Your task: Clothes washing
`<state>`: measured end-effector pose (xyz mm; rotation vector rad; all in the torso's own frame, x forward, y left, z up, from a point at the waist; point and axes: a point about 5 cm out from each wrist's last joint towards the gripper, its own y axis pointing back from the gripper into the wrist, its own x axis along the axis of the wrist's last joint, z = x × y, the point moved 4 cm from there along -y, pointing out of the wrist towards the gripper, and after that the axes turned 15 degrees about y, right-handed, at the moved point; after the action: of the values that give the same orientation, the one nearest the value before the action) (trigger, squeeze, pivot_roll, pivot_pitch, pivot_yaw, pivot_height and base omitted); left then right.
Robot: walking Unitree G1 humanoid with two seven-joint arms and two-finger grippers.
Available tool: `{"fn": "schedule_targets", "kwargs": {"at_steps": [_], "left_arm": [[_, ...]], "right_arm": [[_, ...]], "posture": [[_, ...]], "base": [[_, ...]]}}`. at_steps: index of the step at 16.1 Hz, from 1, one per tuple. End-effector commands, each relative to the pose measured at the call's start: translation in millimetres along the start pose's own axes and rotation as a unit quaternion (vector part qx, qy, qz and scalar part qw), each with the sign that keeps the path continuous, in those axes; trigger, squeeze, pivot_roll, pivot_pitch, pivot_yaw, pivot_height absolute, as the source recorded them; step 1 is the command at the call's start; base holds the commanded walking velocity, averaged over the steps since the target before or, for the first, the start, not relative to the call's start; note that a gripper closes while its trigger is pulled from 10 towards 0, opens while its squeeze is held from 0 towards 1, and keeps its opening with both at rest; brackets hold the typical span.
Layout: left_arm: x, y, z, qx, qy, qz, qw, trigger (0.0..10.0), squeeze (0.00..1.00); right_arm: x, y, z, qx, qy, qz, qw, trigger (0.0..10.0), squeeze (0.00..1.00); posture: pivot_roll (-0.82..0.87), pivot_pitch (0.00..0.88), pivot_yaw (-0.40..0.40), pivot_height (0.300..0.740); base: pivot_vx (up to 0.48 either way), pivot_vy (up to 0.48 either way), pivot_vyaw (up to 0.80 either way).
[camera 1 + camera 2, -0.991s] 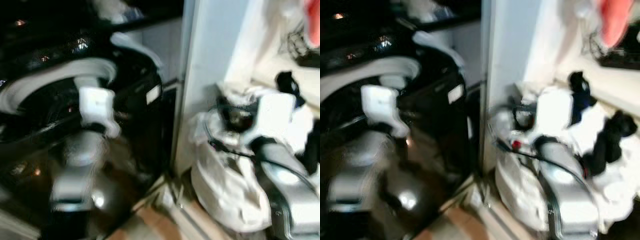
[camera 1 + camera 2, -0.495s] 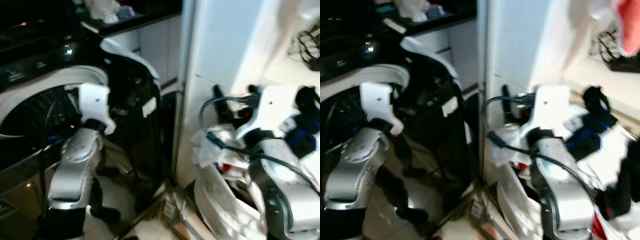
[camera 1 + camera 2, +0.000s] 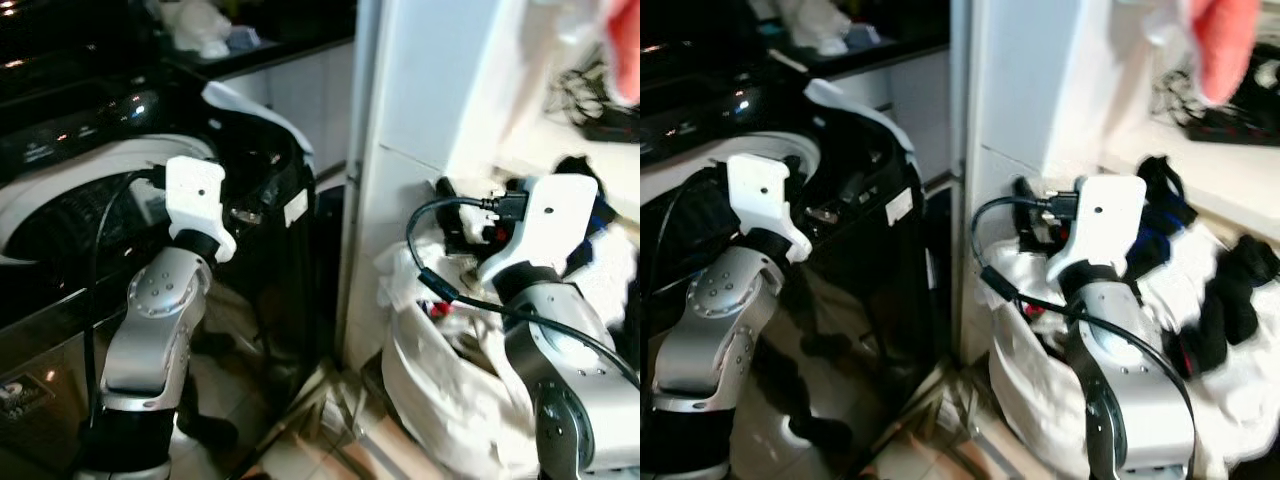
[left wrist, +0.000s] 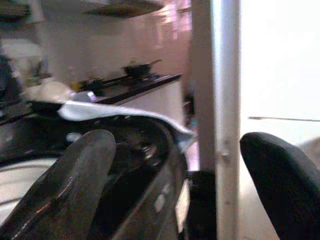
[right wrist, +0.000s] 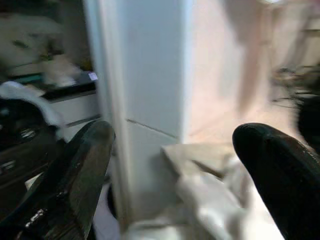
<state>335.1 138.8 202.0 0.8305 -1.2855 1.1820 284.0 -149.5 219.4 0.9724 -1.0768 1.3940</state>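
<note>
A black washing machine (image 3: 270,210) with a white drum rim (image 3: 60,175) stands on the left. My left arm (image 3: 195,200) is raised in front of it. In the left wrist view my left gripper (image 4: 177,145) is open and empty, aimed past the machine's corner (image 4: 150,150). On the right a white laundry bag (image 3: 450,400) holds white, blue and black clothes (image 3: 1230,300). My right arm (image 3: 545,215) is raised above the bag. Seen from the right wrist, my right gripper (image 5: 175,135) is open, with nothing between its fingers.
A white pillar (image 3: 420,100) stands between the machine and the bag. A white cloth (image 3: 255,105) lies over the machine's back corner. Behind is a dark counter (image 3: 290,35) with small items. A ledge with cables (image 3: 1200,100) and a pink cloth (image 3: 1225,40) are at top right.
The earlier pictures were blurred and shifted as the camera moved; the view is now steadier. Both arms stay raised at about the same places.
</note>
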Motion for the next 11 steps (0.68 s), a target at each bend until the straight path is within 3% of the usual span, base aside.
{"fn": "schedule_targets", "kwargs": {"at_steps": [1, 3, 5, 7, 9, 11], "left_arm": [[2.7, -3.4, 0.3, -0.003, -0.005, -0.001, 1.0, 10.0, 0.0], [0.0, -5.7, 1.3, -0.003, -0.011, -0.008, 1.0, 10.0, 0.0], [-1.0, -6.7, 4.7, -0.01, -0.028, -0.009, 1.0, 10.0, 0.0], [-3.4, -6.8, 8.1, -0.014, -0.032, -0.013, 0.999, 10.0, 0.0], [-5.5, -6.8, 6.6, 0.001, -0.008, -0.015, 1.0, 10.0, 0.0], [-5.6, -6.8, 4.1, 0.007, -0.012, -0.015, 1.0, 10.0, 0.0]], "right_arm": [[2.5, 0.8, 0.5, -0.002, -0.003, 0.001, 1.0, 10.0, 0.0], [1.2, 1.2, 2.6, -0.008, 0.001, -0.005, 1.0, 10.0, 0.0], [-0.3, 1.8, 5.7, -0.017, -0.002, -0.01, 1.0, 10.0, 0.0], [-1.2, 2.3, 7.4, -0.02, -0.003, -0.014, 1.0, 10.0, 0.0], [-4.5, 3.0, 5.9, -0.009, 0.001, -0.024, 1.0, 10.0, 0.0], [-7.1, 2.5, 4.2, 0.005, 0.016, -0.031, 0.999, 10.0, 0.0]], "posture": [[-0.09, 0.0, 0.042, 0.74], [-0.1, 0.0, 0.049, 0.74], [-0.1, 0.0, 0.052, 0.74], [-0.1, 0.0, 0.057, 0.74], [-0.1, 0.0, 0.053, 0.74], [-0.1, 0.0, 0.044, 0.74]], "base": [[0.0, 0.48, -0.8], [0.0, 0.435, -0.6], [0.0, 0.0, 0.0], [0.0, -0.48, 0.0], [0.0, 0.0, 0.0], [0.0, 0.0, 0.0]]}}
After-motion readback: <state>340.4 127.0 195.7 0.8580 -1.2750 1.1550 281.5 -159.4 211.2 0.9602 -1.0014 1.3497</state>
